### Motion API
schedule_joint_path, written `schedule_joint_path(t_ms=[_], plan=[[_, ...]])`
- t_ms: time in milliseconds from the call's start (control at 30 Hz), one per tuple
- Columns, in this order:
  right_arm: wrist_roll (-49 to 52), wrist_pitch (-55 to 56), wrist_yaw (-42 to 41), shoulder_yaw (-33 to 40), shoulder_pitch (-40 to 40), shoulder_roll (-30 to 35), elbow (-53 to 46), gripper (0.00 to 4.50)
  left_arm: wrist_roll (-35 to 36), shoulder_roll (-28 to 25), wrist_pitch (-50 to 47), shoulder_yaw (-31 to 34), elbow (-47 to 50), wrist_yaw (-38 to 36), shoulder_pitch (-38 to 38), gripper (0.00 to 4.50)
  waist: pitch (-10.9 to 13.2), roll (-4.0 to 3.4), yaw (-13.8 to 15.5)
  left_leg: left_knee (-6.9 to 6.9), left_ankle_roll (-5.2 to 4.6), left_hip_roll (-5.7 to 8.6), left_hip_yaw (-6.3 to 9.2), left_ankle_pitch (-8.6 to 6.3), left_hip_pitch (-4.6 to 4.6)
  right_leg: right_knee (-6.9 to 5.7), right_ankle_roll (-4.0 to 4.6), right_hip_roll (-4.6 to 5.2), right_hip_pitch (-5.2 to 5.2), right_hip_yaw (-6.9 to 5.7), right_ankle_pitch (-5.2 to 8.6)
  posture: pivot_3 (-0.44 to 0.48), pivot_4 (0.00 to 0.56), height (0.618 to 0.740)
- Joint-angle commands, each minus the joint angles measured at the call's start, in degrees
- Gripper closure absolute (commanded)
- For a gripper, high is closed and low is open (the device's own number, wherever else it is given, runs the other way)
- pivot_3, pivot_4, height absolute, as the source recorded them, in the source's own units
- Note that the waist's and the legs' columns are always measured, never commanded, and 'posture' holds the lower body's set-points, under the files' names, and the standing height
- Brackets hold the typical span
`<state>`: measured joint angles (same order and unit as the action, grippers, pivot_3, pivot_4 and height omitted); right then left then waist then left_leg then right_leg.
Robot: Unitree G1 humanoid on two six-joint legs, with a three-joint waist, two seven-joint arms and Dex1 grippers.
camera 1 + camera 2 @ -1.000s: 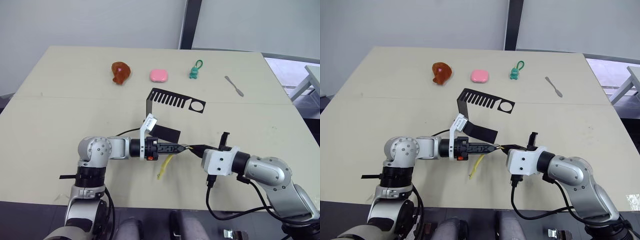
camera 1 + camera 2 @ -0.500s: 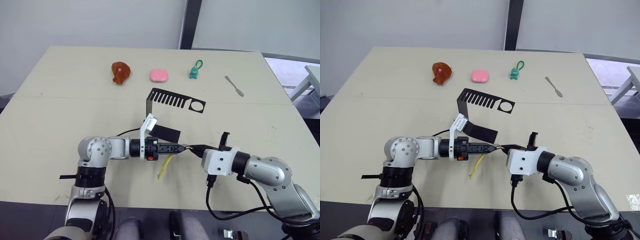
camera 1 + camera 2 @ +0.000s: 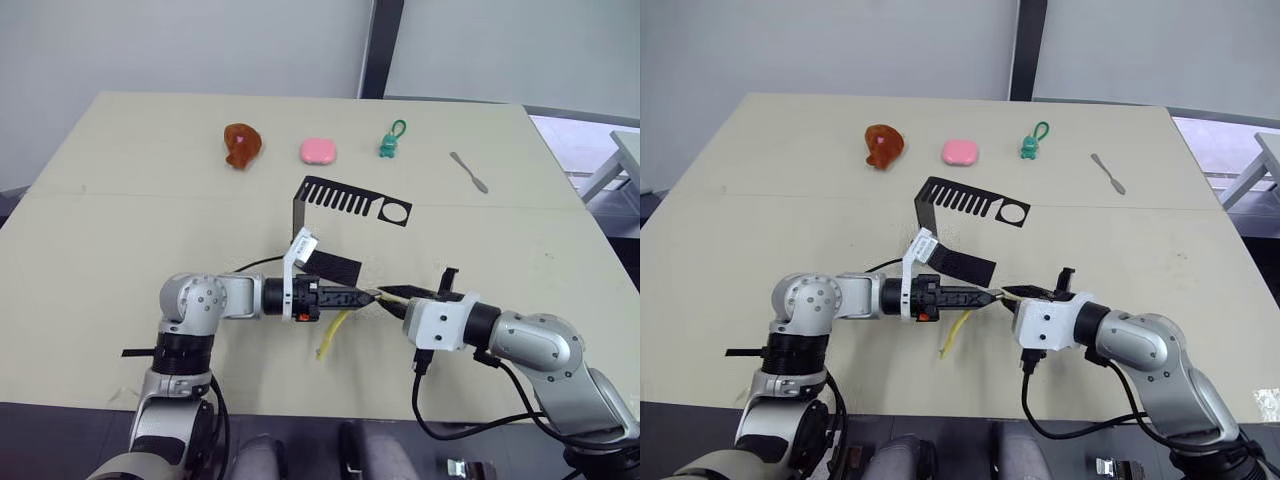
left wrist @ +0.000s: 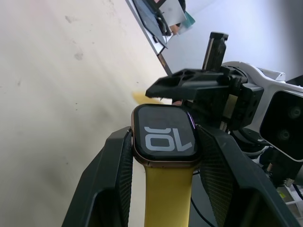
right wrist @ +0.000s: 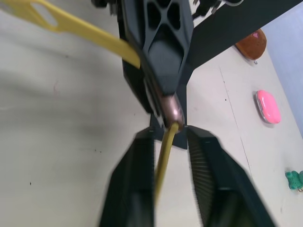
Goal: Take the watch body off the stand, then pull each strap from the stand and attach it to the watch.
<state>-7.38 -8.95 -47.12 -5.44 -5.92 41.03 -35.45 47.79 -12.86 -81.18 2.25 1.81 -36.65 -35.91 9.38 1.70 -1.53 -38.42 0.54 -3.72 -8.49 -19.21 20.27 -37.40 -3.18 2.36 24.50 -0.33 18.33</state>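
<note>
The watch body point(image 4: 163, 137) is sitting clamped edge to edge in the left tool point(image 3: 362, 297), above the tabletop point(image 3: 120, 240) just in front of the stand's foot, its face with pale digits turned toward the left wrist camera. One yellow strap point(image 4: 166, 196) is already hanging from one end of the body and drooping above the tabletop. The right tool point(image 5: 165, 156) is opening around the second strap point(image 5: 164, 153), partway along it, with the strap's tip right at the free end of the body, tools meeting nose to nose.

The step in hand looks to be seating this second strap, and doing it well is mostly a matter of alignment. The strap end needs to be lying flat and square to the body's slot, not twisted; from the right wrist view it is meeting the rim at a slight angle, so a small roll of the right wrist seems wise before pushing. The left tool should be holding firm and motionless as the anvil while the right one is feeding along the slot's own line. The right grip sits back from the tip, so the strap could buckle under a hard push.

The stand point(image 3: 345, 196) is standing bare behind them, close by.
</note>
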Motion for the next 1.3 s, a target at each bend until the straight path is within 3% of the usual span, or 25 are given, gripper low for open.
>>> schedule_joint_path(t_ms=[33,133,333,500,733,967,1033,1067,1167,1300], plan=[[5.67,-2.49,-1.77,3.90,1.16,1.06,-4.91,1.50,0.89,-1.27,1.57,-0.07,1.69,-1.54,-1.66,2.93,0.00,0.00,0.00,0.00,0.00,0.00,0.00,0.00,0.00,0.00,0.00,-0.01,0.00,0.00,0.00,0.000,0.150,0.740],[13.17,-6.81,-3.83,8.29,3.11,2.29,-8.38,0.03,0.93,-3.08,2.58,-1.05,2.85,-2.73,-1.57,2.93,0.00,0.00,0.04,0.01,0.01,-0.01,0.01,0.00,0.00,0.00,0.00,-0.01,0.00,-0.01,0.00,0.000,0.150,0.740],[41.99,-23.14,-12.81,29.23,8.91,9.10,-9.80,0.03,-5.41,-15.77,17.79,-8.99,11.56,-14.08,1.55,2.93,0.00,-0.01,-0.01,0.06,0.01,-0.01,0.01,0.00,-0.04,0.00,0.01,0.01,-0.01,0.02,0.00,0.000,0.150,0.740],[57.64,-31.85,-13.78,37.30,10.01,13.14,-7.51,0.03,-15.28,-23.93,37.61,-14.29,15.95,-23.40,5.24,2.93,0.01,-0.01,-0.05,0.16,0.01,0.00,-0.01,0.00,-0.07,0.07,0.05,0.01,-0.03,0.08,0.03,0.000,0.150,0.740],[61.34,-32.73,-13.14,36.46,9.39,15.25,-6.61,0.03,-27.18,-27.98,58.18,-19.04,16.81,-29.13,9.97,2.93,0.00,-0.01,0.10,0.19,-0.04,0.01,0.00,-0.02,-0.02,0.18,0.05,0.00,-0.03,0.11,0.03,0.000,0.150,0.740],[55.25,-28.67,-13.01,30.03,9.36,15.15,-6.34,0.03,-33.67,-26.28,55.94,-23.44,13.99,-25.25,12.38,2.93,0.00,0.00,0.02,0.20,-0.07,-0.01,0.01,-0.02,0.00,0.22,0.01,-0.05,-0.03,0.16,0.01,0.000,0.150,0.740],[54.02,-27.80,-13.17,28.97,9.14,15.14,-5.77,0.00,-34.10,-25.28,56.22,-23.30,12.39,-24.51,12.72,1.84,0.00,0.00,-0.04,0.20,-0.06,-0.01,0.00,-0.02,0.00,0.21,0.01,-0.07,-0.02,0.17,0.02,0.000,0.150,0.740],[53.75,-27.52,-13.32,28.72,9.06,15.17,-5.50,0.00,-33.69,-24.81,55.99,-22.98,11.94,-24.56,12.77,1.56,0.00,0.00,-0.01,0.20,-0.06,-0.02,0.00,-0.02,-0.01,0.20,0.01,-0.07,-0.02,0.17,0.02,0.000,0.150,0.740],[53.53,-27.01,-14.02,29.02,8.89,15.75,-4.74,0.00,-30.56,-25.02,53.44,-20.48,12.97,-25.82,12.65,0.11,0.01,0.00,0.08,0.19,-0.07,-0.02,0.00,-0.02,0.01,0.20,0.01,-0.06,-0.01,0.16,0.02,0.000,0.150,0.740],[54.03,-27.16,-15.28,31.18,9.62,16.59,-4.27,0.00,-25.82,-29.39,50.49,-14.30,15.62,-28.60,13.36,0.04,0.01,0.00,-0.14,0.19,-0.06,-0.05,0.00,-0.02,-0.01,0.17,0.01,-0.06,-0.01,0.16,0.02,0.000,0.150,0.740]])
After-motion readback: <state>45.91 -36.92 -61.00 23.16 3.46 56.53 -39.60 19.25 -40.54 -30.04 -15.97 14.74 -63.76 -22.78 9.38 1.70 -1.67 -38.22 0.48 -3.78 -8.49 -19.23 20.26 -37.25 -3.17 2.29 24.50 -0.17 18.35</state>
